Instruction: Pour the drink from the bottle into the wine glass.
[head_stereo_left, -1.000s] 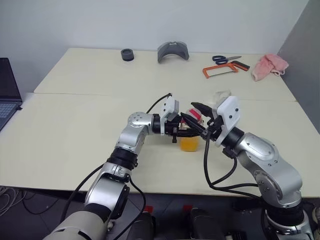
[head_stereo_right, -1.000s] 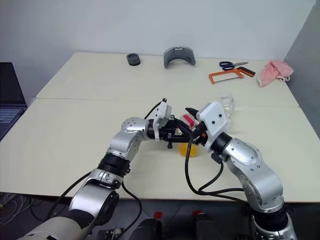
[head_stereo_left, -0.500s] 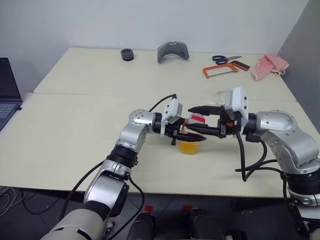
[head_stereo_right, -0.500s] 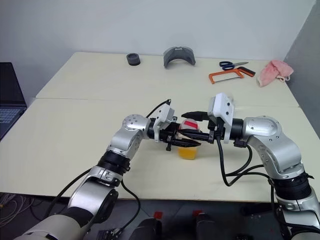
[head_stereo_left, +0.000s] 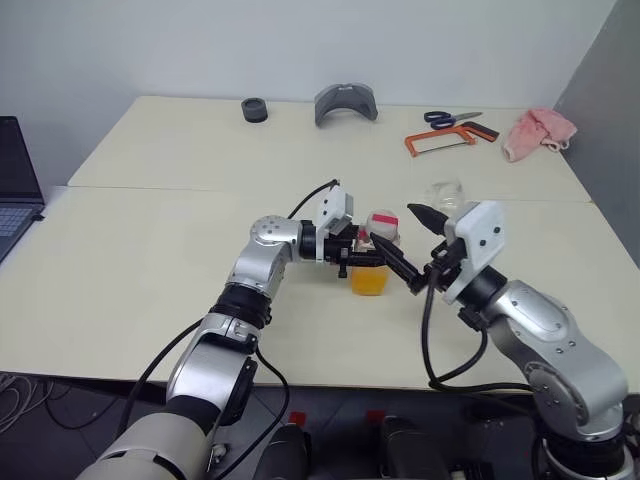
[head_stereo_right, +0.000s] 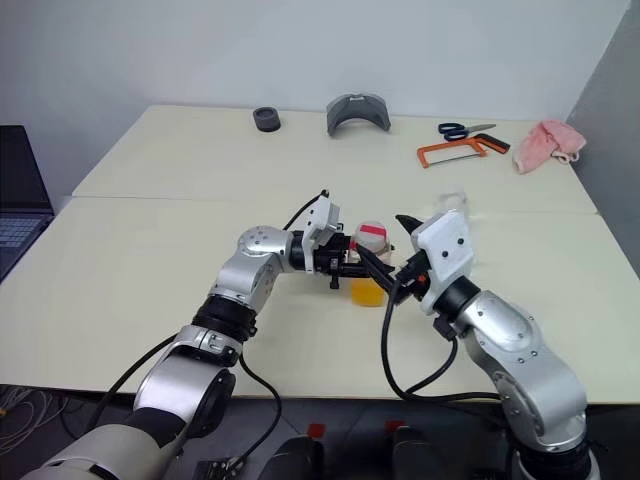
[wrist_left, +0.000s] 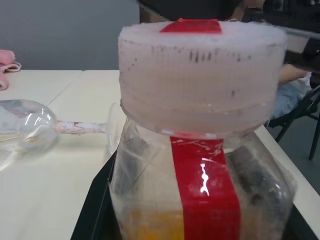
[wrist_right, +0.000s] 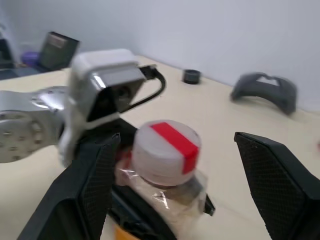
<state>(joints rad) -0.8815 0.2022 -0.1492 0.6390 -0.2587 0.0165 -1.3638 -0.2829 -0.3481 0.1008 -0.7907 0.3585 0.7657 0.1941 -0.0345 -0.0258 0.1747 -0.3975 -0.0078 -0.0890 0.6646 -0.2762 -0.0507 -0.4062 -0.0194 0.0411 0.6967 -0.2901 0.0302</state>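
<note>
- Left wrist view puts the bottle (wrist_left: 200, 150) right in front of me: thin clear plastic, crinkled, a glossy red stripe down the side, a ribbed white cap (wrist_left: 200, 75) with red tape on top.
- I have the left gripper (head_stereo_left: 352, 258) pinching the bottle at the body, upright over the worktop (head_stereo_left: 150, 250); the drink (head_stereo_left: 368, 281) fills only the lower part, so I judge it light.
- Those walls look soft; I'd expect them to buckle under a hard squeeze and slip a little.
- My right gripper (wrist_right: 180, 185) is spread wide around the cap without touching it; the ribbed rim is where I'd take hold.
- The wine glass (wrist_left: 30, 131) lies on its side just behind, thin-stemmed and smooth; I'd treat it as fragile and prone to rolling.
</note>
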